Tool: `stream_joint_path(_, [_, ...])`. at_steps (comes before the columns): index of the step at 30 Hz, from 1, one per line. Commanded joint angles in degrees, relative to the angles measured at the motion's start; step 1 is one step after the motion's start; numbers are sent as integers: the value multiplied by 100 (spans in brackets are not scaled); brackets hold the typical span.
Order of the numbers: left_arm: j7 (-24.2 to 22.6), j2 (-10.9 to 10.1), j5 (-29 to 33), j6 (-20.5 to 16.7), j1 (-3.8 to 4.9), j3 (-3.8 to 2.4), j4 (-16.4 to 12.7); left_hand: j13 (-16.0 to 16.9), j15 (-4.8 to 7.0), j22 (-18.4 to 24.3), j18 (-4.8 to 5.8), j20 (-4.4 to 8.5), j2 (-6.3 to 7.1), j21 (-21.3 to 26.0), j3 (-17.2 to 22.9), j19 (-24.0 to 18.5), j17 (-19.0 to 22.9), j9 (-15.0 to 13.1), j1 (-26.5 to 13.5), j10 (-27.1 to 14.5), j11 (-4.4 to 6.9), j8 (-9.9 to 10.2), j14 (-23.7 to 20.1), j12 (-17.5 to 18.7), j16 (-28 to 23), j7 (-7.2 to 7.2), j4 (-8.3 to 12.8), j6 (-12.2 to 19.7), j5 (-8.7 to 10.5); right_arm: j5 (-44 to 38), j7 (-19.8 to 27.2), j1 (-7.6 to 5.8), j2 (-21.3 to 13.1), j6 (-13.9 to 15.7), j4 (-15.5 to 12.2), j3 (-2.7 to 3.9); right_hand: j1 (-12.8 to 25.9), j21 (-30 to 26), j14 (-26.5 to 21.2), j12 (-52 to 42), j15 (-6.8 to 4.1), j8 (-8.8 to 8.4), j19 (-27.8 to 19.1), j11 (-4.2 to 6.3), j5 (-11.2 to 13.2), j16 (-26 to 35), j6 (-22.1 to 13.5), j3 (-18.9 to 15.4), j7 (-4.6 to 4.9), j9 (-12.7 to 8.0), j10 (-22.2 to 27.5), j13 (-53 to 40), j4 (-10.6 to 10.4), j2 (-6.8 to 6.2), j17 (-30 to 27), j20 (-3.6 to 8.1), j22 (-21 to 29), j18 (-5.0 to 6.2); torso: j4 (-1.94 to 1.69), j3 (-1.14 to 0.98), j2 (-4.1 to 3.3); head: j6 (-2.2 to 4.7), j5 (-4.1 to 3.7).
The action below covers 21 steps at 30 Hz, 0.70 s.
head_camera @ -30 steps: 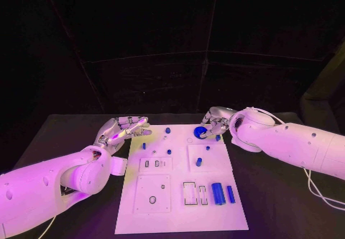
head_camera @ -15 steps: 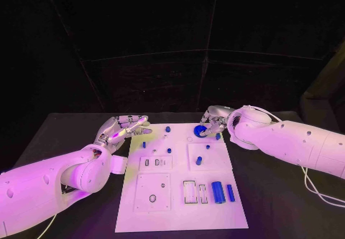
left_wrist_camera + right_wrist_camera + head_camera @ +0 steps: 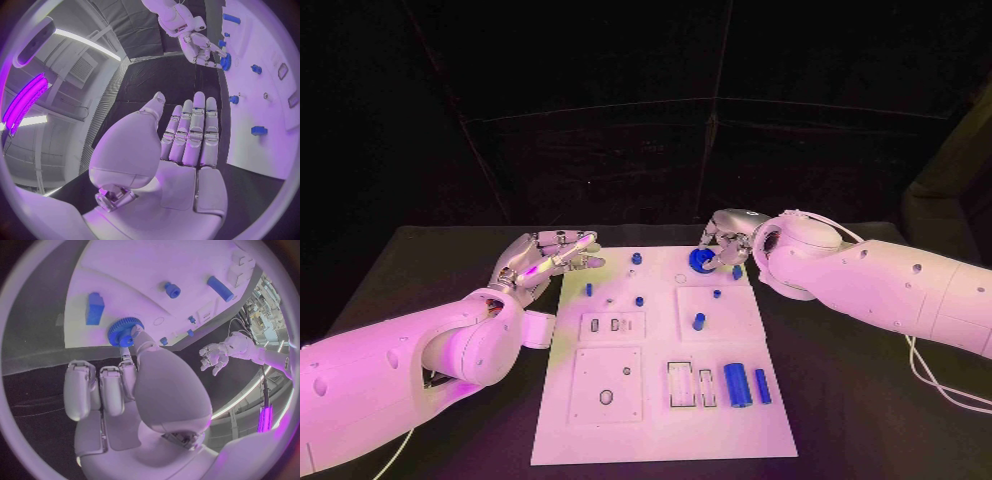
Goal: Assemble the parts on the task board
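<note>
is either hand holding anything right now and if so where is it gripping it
The right hand pinches the blue gear by its toothed rim, at the task board's far edge. The left hand holds nothing.

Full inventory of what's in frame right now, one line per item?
Table: one, black, under everything.
Board: one, white plate, mid-table between the arms.
Gear: one, blue, toothed, at the board's far right, right hand's fingertips on it.
Big cylinder: one, blue, lying near-right on the board.
Bar: one, blue, slimmer, right beside the big cylinder.
Small parts: several, blue, spread over the board's far half, e.g. pegs at and.
Left hand: one, silver, at the board's far left edge, fingers apart, holds nothing.
Right hand: one, silver, at the far right, pinches the gear.
</note>
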State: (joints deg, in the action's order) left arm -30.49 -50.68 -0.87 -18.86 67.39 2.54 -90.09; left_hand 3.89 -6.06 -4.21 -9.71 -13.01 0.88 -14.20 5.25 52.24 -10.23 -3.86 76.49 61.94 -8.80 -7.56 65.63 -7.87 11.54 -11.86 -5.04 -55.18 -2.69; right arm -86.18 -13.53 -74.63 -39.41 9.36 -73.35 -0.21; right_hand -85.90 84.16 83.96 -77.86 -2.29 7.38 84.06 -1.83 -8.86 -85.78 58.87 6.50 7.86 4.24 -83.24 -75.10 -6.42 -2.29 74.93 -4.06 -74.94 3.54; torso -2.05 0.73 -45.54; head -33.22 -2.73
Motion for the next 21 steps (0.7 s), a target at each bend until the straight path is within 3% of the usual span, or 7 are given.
stream_joint_path(1, [-21,3,-28,83,9,-5,-6,-5,-10,7,-94,2,-43,34,1,56,-7,0,3,25,0,27,41,44,-32,-14,37,-46,-15,-410,181,1,-6,338,-84,-3,75,33,394,-33,-47,107,56,50,-93,-23,403,81,-166,55,-25,-410,-25,90,360,56,-258,-94,-2,0,-1,2,7])
stream_joint_path(5, [-20,3,-28,94,9,-5,-6,-5,-10,9,-94,3,-53,37,6,60,-9,1,9,28,2,31,44,50,-38,-11,44,-49,-15,-455,296,3,-40,527,-302,-3,329,47,398,-39,-59,58,71,64,-445,-28,421,163,-178,29,-43,-435,-86,-2,375,77,-288,-100,-3,-2,1,5,12])
stream_joint_path(11, [-14,-11,-28,103,9,-5,-25,-6,-9,10,-94,3,-55,38,7,60,-10,1,10,29,2,31,44,51,-38,-11,45,-50,-15,-474,313,3,-59,749,-655,-3,499,60,402,-41,-56,17,85,58,-471,-33,414,189,-171,11,-54,-448,-134,-77,392,78,-318,-106,-5,11,3,12,36])
stream_joint_path(14, [-11,-18,-28,102,9,-5,-34,-6,-9,10,-94,3,-55,38,7,60,-10,1,10,29,2,31,44,51,-38,-11,45,-50,-15,-536,268,3,19,819,-775,-3,553,62,402,-35,-54,2,87,55,-467,-32,410,198,-168,5,-53,-447,-147,-107,390,77,-322,-107,-6,3,3,18,51])
stream_joint_path(21, [-14,-28,-28,98,10,-5,-51,-6,-9,10,-94,3,-55,38,7,60,-10,1,10,29,2,31,44,51,-38,-11,45,-50,-15,-779,126,3,400,917,-686,-7,608,64,401,-13,-51,-23,90,50,-447,-30,396,216,-161,-4,-44,-434,-159,-133,386,75,-328,-108,-13,10,-4,13,81])
